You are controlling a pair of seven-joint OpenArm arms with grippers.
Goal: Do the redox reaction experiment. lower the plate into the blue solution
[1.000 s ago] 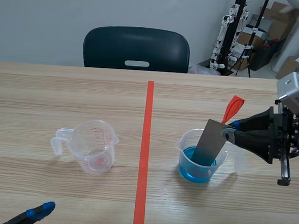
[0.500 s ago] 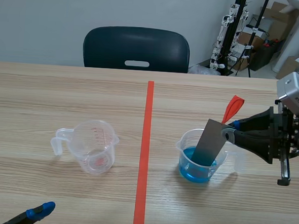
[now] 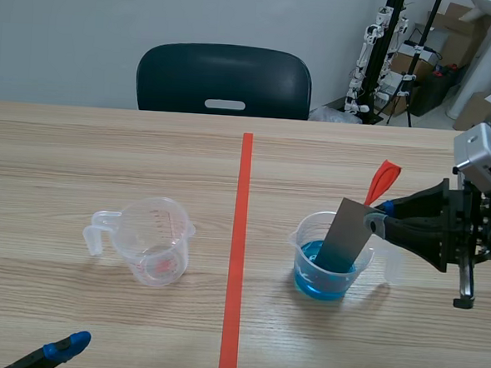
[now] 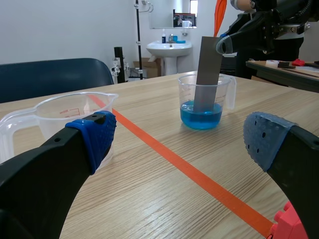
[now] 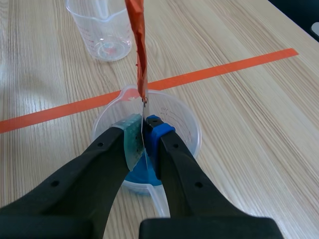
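Nearest you: your left gripper (image 4: 179, 142) sits low over the table (image 3: 106, 150), fingers spread wide with nothing between the blue pads. In the scene view only one blue-tipped finger pokes in at the near left corner. The rest is cut off.

Mid-table, left of the tape line: an empty measuring cup (image 3: 154, 241), clear, with a red scale on its wall and its handle turned away from the line. There is a pinkish patch at its bottom; can't tell whether it is residue or print seen through.

Right of the line: the filled measuring cup (image 3: 307, 231) holds the blue solution (image 3: 311, 276). The grey metal plate (image 3: 346, 237) stands tilted in it, lower end in the liquid, upper end leaning out over the rim toward your right arm. How deep it goes is hard to read. Your right gripper (image 5: 143, 130) pinches the plate's upper edge between its pads. From that wrist the plate shows edge-on, as a thin line. An orange-red ribbon (image 3: 382, 179) rises from the plate's top, and the join is too small to make out.

Far: a dark chair (image 3: 224, 78) behind the table, legs hidden. Beyond it to the right are a black stand (image 3: 392, 43) and cardboard boxes (image 3: 455, 30), partly out of frame.
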